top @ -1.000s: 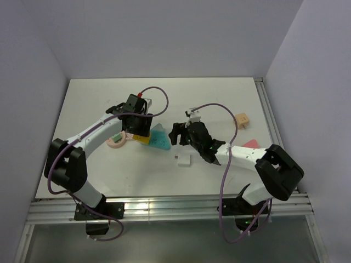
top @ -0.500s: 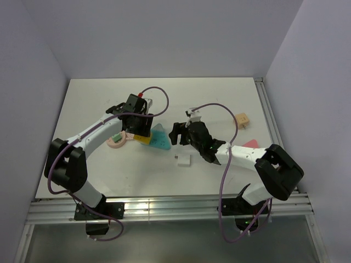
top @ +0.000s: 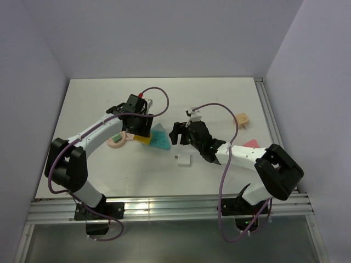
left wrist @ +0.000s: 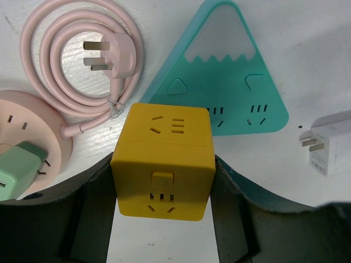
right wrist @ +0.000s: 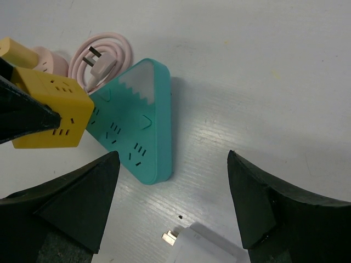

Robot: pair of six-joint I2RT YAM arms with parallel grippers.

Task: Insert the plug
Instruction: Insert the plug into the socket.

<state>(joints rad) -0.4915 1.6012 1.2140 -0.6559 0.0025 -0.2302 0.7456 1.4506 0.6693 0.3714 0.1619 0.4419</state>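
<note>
While the left gripper [left wrist: 163,189] is pinching the yellow cube [left wrist: 163,145] between both fingers: the plug [left wrist: 16,167] is sitting untouched, so the step in hand is looking like a reach not yet made.
Right gripper [right wrist: 173,181]: hanging with its jaws spread wide and gripping nothing. It is hovering between the teal mountain-shaped strip [right wrist: 142,126] and the white adapter [left wrist: 332,142].
Doing it well: the free right gripper is looking like the natural one to fetch the plug. It is needing a grip across the flat sides, with the prongs kept square to the slots, then a straight push with no tilting.
Plug position: resting on the pink round socket [left wrist: 44,129], in the left half of the table [top: 219,98]. It is lying about midway between the near and far edges, just left of the yellow cube.
Plug look: showing as a small mint-green block of smooth plastic with rounded corners. Its prongs are hiding, so seated or merely resting cannot be told.
Watch-out: the pink cord [left wrist: 55,33] is coiling close by.
</note>
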